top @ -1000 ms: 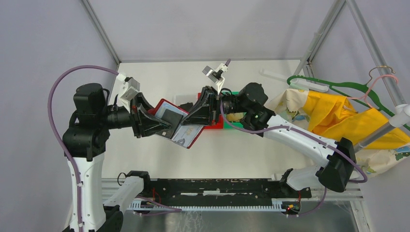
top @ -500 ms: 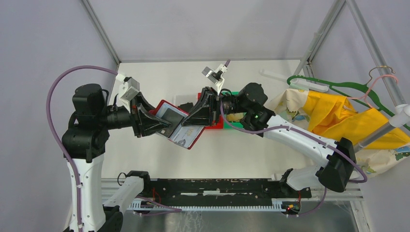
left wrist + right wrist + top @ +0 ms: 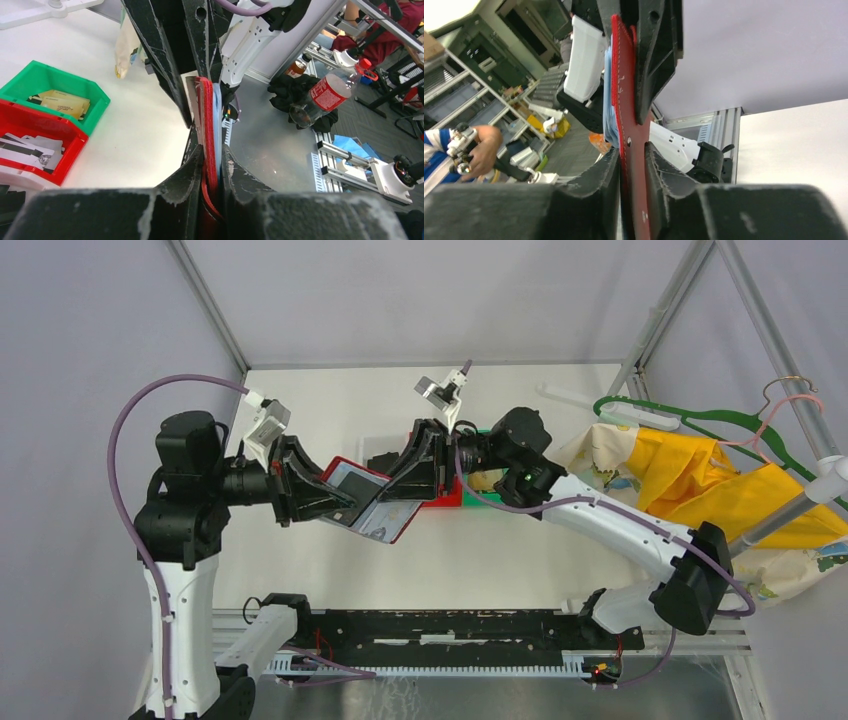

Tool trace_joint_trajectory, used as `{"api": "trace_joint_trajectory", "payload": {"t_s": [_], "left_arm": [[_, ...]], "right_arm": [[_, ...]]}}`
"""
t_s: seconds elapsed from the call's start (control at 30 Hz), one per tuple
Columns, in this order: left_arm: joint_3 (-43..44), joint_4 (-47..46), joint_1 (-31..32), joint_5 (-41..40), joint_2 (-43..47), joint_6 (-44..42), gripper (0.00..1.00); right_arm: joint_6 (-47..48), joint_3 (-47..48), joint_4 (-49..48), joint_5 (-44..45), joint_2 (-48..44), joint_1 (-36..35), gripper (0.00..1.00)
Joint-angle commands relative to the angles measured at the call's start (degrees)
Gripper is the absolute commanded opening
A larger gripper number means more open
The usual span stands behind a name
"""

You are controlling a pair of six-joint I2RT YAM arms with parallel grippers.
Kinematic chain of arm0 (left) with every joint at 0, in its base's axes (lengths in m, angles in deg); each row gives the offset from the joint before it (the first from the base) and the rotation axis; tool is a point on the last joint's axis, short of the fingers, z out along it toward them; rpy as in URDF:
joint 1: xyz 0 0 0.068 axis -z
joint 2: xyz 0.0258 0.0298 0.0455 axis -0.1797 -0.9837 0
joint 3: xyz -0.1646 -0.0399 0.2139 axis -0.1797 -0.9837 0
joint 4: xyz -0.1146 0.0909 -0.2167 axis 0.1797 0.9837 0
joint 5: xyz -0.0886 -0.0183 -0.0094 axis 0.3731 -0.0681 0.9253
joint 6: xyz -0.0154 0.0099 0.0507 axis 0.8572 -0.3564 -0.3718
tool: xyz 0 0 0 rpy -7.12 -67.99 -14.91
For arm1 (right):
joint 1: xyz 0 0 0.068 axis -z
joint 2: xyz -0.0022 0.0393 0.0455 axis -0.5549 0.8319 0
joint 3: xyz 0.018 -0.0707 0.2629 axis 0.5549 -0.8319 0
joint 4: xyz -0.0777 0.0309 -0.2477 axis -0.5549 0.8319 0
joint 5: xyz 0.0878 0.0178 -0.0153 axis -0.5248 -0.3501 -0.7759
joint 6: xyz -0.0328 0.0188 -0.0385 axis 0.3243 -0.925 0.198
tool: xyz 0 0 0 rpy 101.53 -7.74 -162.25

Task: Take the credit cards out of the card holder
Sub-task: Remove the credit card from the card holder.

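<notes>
Angled inward, left end effector (image 3: 338, 504), right end effector (image 3: 406, 486) both pinch card holder (image 3: 378, 512).

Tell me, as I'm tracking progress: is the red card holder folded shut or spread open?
Spread open: the card holder is held between the left claw and right claw, pale inner leaves facing up.

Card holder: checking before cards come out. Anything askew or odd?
The card holder hangs open and tilted in the air, pinched from opposite sides by the left hand and right hand. Nothing looks spilled or damaged.
</notes>
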Motion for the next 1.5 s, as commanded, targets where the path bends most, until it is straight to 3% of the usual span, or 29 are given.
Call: {"api": "trace_joint_trajectory", "payload": {"t_s": [0.0,0.1,0.27,0.5,0.8,1.47], "left_arm": [[-0.07,-3.17,0.19,-5.07,0.38,3.55,0.02],[-0.60,-3.93,0.21,-12.65,0.32,4.68,0.02],[-3.32,-7.74,0.20,-21.05,0.69,10.13,0.02],[-4.68,-11.66,0.19,-29.33,0.15,16.96,0.02],[-4.78,-14.93,0.19,-25.31,1.63,21.12,0.02],[-6.71,-14.70,0.18,-16.85,3.15,21.53,0.10]], "right_arm": [[-0.60,1.93,-3.52,3.13,-2.01,4.07,0.36],[2.04,1.82,1.68,6.30,-4.87,8.88,0.53],[8.25,1.35,10.43,14.77,-10.17,11.76,0.63],[2.26,-5.82,2.83,16.11,-11.20,8.62,0.61],[-5.42,-8.98,-8.33,16.37,-2.95,0.18,0.56],[-12.59,-5.10,-18.65,16.65,6.22,-2.78,0.48]]}}
